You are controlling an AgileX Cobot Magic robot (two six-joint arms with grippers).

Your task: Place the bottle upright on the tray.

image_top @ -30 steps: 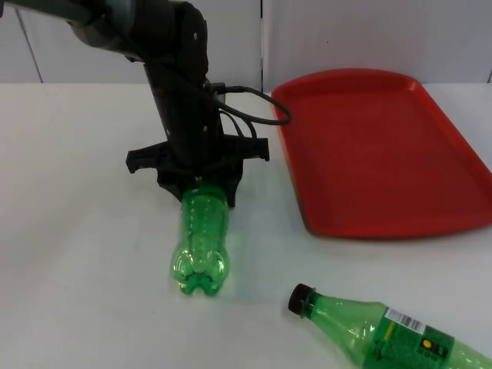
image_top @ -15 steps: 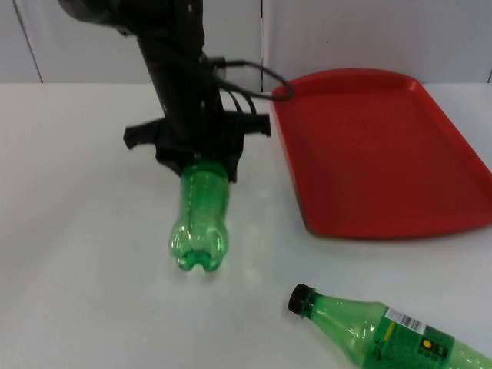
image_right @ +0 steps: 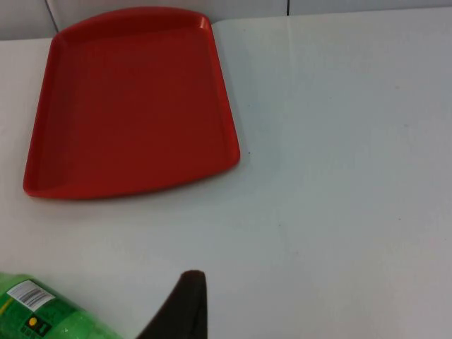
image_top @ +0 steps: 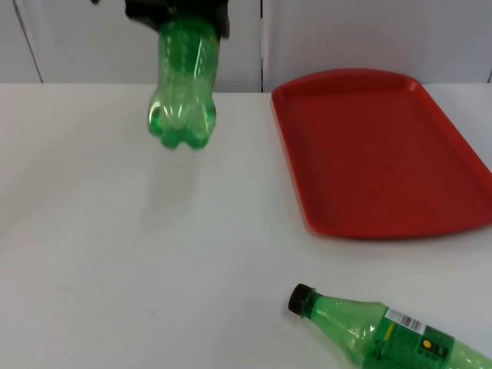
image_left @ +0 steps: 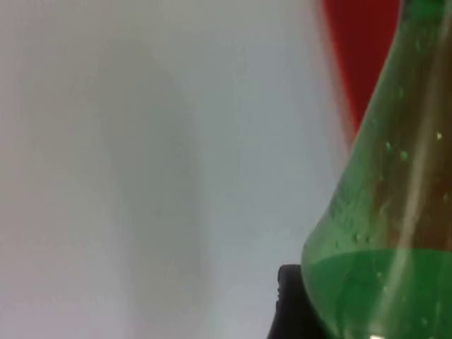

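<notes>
Bottle (image_top: 183, 84), green, clear plastic, hangs in the air over the far left part of the tabletop (image_top: 138, 254), neck end up, lobed base pointing down toward the camera, a bit tilted. Its upper end is pinched by the left gripper (image_top: 178, 11), fingers closed on the neck end at the top edge of the top view. In the left wrist view the green body (image_left: 385, 233) bulks close, small droplets inside, with a black fingertip (image_left: 293, 304) touching its lower side and white tabletop behind it. Faint shadow of the bottle lies on the tabletop below. Tray (image_top: 384, 154), red, flat, rimmed, sits on the tabletop to the right of the bottle, well apart, nothing on it; a strip of its red (image_left: 353, 56) shows past the bottle in the left wrist view. Second bottle (image_top: 384, 330), green with black cap and a label, lies on its side at the near right, cap pointing left, apart from the tray's near edge. Right gripper: one black fingertip (image_right: 185, 304) shows in the right wrist view, above the tabletop near the lying bottle's labelled end (image_right: 42, 314); can't tell if its fingers are spread or together. Tray (image_right: 134, 99) lies beyond it.
</notes>
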